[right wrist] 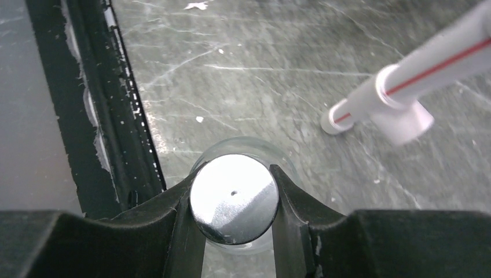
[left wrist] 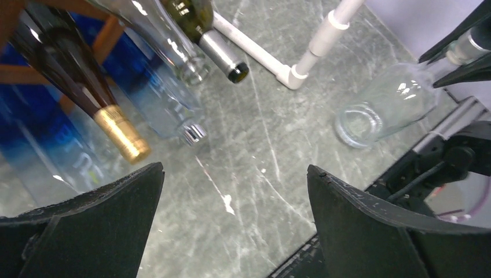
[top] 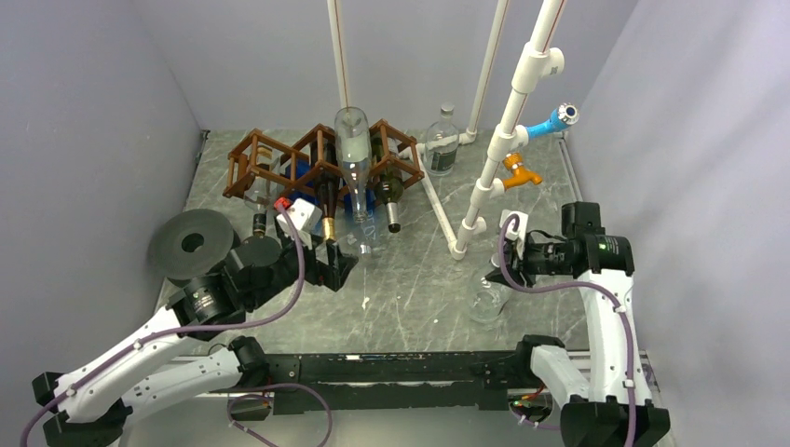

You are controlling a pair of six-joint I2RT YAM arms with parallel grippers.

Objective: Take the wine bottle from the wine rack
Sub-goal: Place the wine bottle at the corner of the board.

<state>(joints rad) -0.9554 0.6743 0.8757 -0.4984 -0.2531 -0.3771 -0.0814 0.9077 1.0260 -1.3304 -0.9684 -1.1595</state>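
The brown wooden wine rack [top: 279, 163] stands at the back left and holds several bottles, necks pointing toward me. Among them are a dark bottle with a gold foil top [left wrist: 118, 130], a clear one [top: 354, 163] and a green one [top: 391, 200]. My left gripper [left wrist: 234, 168] is open over bare table just in front of those necks, with nothing between its fingers. A clear glass wine bottle [top: 486, 300] stands off the rack at the front right. My right gripper [right wrist: 233, 172] is shut on its silver cap [right wrist: 234, 198].
A white pipe frame [top: 484, 177] with a blue tap [top: 550, 121] and an orange tap [top: 520, 169] rises at the right. Another clear bottle [top: 442, 144] stands at the back. A black disc [top: 193, 244] lies at the left. The black rail [top: 391, 368] runs along the near edge.
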